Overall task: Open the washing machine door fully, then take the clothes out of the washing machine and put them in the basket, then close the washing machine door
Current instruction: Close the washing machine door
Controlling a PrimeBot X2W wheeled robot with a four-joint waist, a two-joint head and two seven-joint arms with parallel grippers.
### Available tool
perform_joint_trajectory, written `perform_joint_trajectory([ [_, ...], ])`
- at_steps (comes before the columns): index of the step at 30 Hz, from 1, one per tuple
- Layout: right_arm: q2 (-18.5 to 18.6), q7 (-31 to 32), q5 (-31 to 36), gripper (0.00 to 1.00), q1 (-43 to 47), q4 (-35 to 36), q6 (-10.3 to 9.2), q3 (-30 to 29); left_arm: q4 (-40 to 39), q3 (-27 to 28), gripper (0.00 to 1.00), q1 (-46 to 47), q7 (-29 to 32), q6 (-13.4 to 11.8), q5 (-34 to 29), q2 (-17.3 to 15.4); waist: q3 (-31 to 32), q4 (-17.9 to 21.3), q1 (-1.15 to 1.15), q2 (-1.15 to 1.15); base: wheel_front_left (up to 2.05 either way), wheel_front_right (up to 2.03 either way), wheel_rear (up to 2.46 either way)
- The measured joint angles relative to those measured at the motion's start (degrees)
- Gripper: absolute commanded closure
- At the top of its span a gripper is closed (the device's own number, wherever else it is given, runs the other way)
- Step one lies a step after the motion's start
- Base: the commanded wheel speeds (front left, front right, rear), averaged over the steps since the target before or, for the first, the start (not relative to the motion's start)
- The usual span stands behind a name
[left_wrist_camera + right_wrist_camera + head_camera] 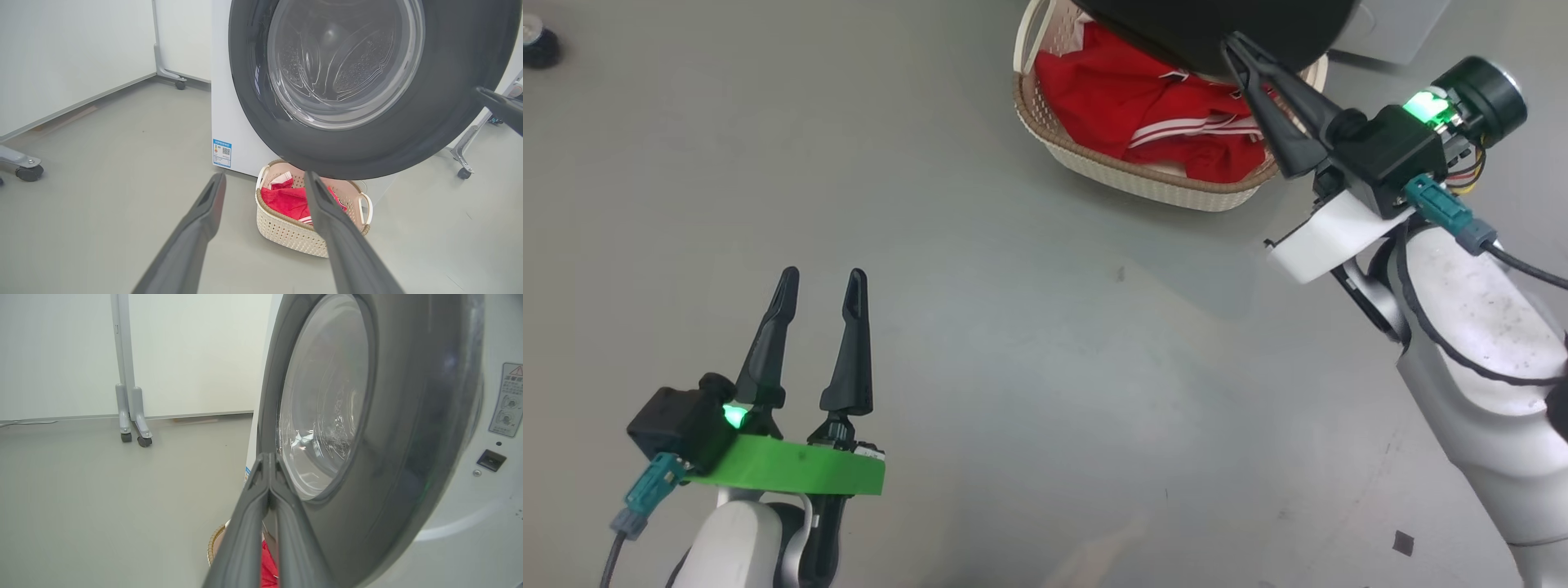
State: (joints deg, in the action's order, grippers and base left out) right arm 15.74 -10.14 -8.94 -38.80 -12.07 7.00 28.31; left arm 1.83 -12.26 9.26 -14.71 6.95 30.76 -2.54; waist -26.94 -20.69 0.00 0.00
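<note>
Since the red jersey clothes (1111, 90) lie in the cream perforated plastic basket (1094, 167), door-closing looks next.
Right gripper (1232, 42), pinched together and empty, points at the free edge of the round glossy black-rimmed glass door (1176, 24) above the basket; left gripper (821, 282), spread wide, is well apart.

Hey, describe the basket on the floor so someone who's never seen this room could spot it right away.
Find the big white washing machine with its round black-rimmed door swung partly open. On the grey floor right below that door sits the basket, small, cream and perforated. Nothing else there has its brown woven-look rim, side handles and red clothes inside.
</note>
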Motion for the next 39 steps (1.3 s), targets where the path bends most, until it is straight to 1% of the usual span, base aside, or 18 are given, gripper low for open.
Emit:
perform_joint_trajectory([
  [9,2.61,0.34,-1.68,1.0,-6.07,-2.89,0.0,0.24,0.36,-0.78,0.0,1.42,0.0,0.0,0.62,0.42,-4.4,-3.59,0.0,0.0,0.0,0.0,0.0],
  [17,4.56,0.24,-2.66,1.0,-9.43,-5.39,0.0,-2.97,0.67,-1.48,0.0,3.55,0.0,0.0,1.79,0.81,-7.21,-5.42,0.01,0.0,0.0,0.0,0.0],
  [25,5.01,0.27,-3.24,1.0,-14.34,-6.45,0.01,-2.91,0.64,-1.13,0.0,4.19,0.0,0.0,3.12,0.99,-9.71,-6.04,0.0,0.0,0.0,0.0,0.0],
  [28,6.04,0.75,-3.24,1.0,-16.51,-6.61,0.43,-3.0,0.33,-1.29,0.0,5.05,0.0,0.0,4.13,1.01,-10.8,-6.11,0.0,0.0,0.0,0.0,0.0],
  [36,8.15,1.1,-3.22,1.0,-21.5,-7.33,0.44,-4.08,-0.08,-2.82,0.0,6.37,0.0,0.0,6.42,1.16,-13.38,-6.39,0.01,0.0,0.0,0.0,0.0],
  [39,9.51,1.34,-3.08,1.0,-23.51,-7.49,0.48,-4.09,-0.22,-3.14,0.0,6.39,0.0,0.0,7.13,1.18,-14.38,-6.55,0.01,0.0,0.0,0.0,0.0],
])
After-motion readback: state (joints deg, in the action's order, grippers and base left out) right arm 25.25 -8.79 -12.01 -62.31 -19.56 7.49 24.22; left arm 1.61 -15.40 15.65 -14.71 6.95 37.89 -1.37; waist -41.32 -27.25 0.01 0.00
